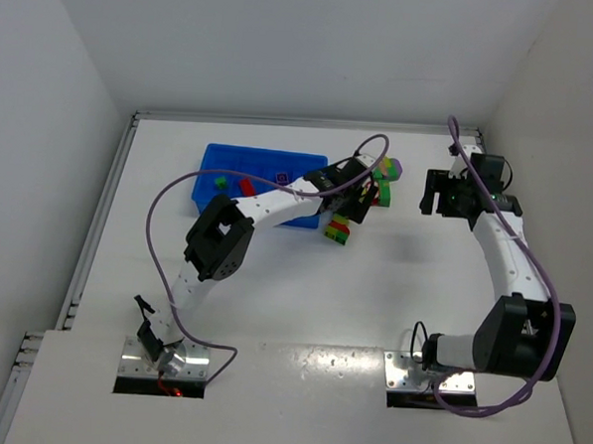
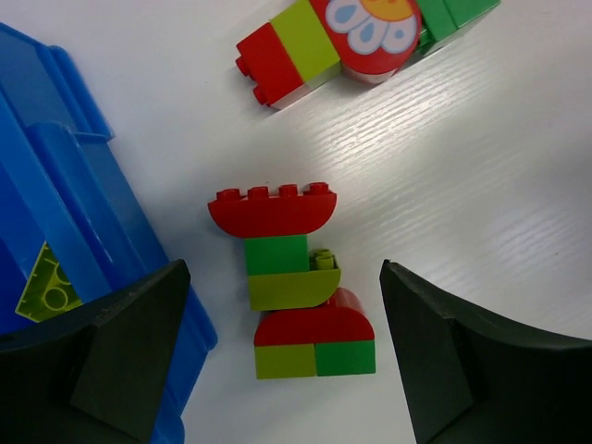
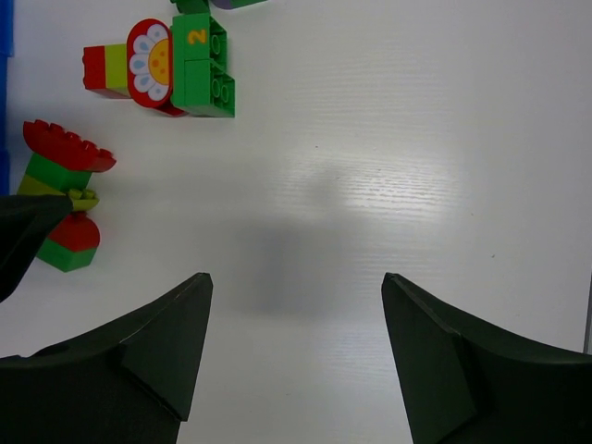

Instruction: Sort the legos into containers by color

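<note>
A clump of red, green and yellow-green legos (image 2: 291,277) lies on the white table just right of the blue tray (image 2: 55,203). My left gripper (image 2: 282,265) is open and empty, one finger on each side of this clump without touching it; it also shows in the top view (image 1: 349,200). A second clump with a flower brick (image 2: 361,32) lies farther off, with a purple piece (image 1: 399,169) at its end. My right gripper (image 3: 296,277) is open and empty over bare table, right of both clumps (image 3: 63,199).
The tray (image 1: 230,159) holds a green brick (image 1: 220,181), a red brick (image 1: 248,188), a purple brick (image 1: 282,175) and a yellow-green brick (image 2: 46,287). The left arm reaches over the tray's right end. White walls stand on three sides.
</note>
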`<state>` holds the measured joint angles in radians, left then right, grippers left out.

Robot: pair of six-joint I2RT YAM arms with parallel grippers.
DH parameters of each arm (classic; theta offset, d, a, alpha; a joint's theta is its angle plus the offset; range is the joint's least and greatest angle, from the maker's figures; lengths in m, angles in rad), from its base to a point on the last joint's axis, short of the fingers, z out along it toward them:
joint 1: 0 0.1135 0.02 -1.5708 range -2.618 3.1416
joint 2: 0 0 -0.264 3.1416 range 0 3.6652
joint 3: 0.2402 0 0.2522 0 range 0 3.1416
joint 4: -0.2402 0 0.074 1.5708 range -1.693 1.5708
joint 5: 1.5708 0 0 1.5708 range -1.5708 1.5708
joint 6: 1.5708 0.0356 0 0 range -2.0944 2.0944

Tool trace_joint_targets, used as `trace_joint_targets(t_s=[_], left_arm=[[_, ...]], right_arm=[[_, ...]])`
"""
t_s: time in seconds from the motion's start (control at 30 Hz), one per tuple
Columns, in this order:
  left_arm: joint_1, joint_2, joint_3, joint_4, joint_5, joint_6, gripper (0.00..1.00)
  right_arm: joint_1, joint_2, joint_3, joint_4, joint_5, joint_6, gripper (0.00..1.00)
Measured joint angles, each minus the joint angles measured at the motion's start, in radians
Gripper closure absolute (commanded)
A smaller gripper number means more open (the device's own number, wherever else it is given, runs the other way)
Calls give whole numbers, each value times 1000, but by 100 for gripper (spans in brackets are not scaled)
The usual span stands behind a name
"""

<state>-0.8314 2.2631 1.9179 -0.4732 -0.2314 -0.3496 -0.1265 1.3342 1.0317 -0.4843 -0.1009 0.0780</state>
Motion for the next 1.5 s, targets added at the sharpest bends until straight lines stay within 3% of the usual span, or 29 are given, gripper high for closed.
trace_joint_targets(t_s=[0.67,0.7,0.77,0.8,0.83,0.87,1.0,1.13,1.27,1.4,1.5], left_arm=[[8,101,8,-51,54,-58,12],[10,111,16,-50,42,-55,14],[20,116,26,-49,55,-61,29],[25,121,32,-49,55,-58,40],[29,124,36,-48,62,-55,60],[35,125,38,-42,69,-54,68],[47,110,8,4,149,-6,88],[60,-21,-218,121,279,45,95],[65,-212,-487,214,418,118,95],[66,-401,-661,298,502,220,95],[63,-524,-754,353,514,296,95]], right_arm=[[-68,27,22,-34,-68,22,29],[-69,27,22,-37,-68,24,30],[-74,27,22,-43,-71,25,30],[-75,27,22,-45,-74,26,30],[-78,27,22,-45,-76,27,32],[-83,27,22,-46,-80,27,33],[-91,27,22,-48,-112,27,39],[-95,27,21,-40,-211,28,40],[-92,60,21,-22,-444,40,37],[-66,206,20,8,-757,117,36],[-18,313,18,14,-892,149,35]])
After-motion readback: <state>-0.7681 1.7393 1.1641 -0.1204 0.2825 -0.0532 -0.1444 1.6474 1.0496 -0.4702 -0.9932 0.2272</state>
